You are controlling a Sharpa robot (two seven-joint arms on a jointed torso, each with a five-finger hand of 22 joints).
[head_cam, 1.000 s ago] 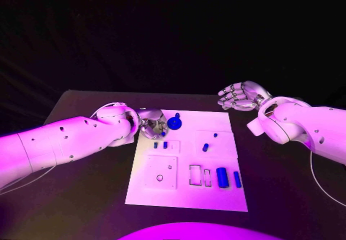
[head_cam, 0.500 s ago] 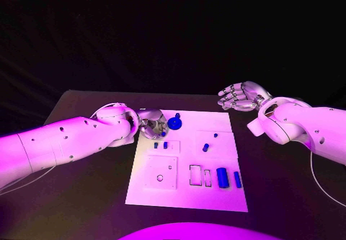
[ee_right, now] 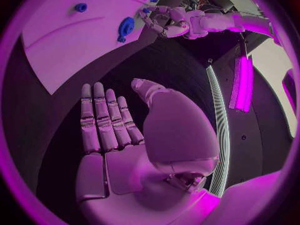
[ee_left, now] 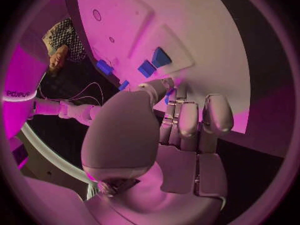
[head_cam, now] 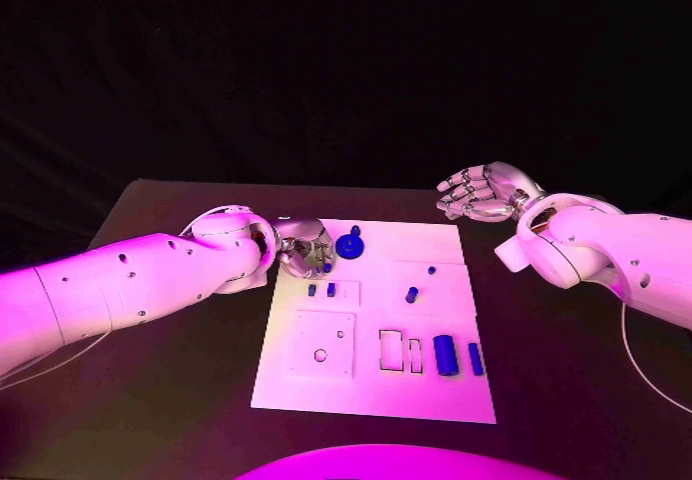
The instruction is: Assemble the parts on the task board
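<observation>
The white task board (head_cam: 433, 250) lies mid-table. A blue disc part (head_cam: 351, 246) (ee_right: 125, 27) sits near its far left corner. My left hand (head_cam: 306, 250) (ee_left: 181, 120) (ee_right: 164, 22) hovers just left of the disc, fingers curled toward it. A blue sliver shows between its thumb and fingers in the left wrist view; whether it is held I cannot tell. Two small blue pegs (head_cam: 320, 290) stand below the hand, another peg (head_cam: 411, 295) further right. Two blue cylinders (head_cam: 459, 356) lie near the board's front right. My right hand (head_cam: 483, 192) (ee_right: 119, 130) is raised beyond the far right corner, fingers apart, palm empty.
A raised square plate (head_cam: 320, 345) with small holes takes the board's front left; rectangular slots (head_cam: 391, 350) sit beside it. The black table (head_cam: 173, 380) extends on both sides of the board.
</observation>
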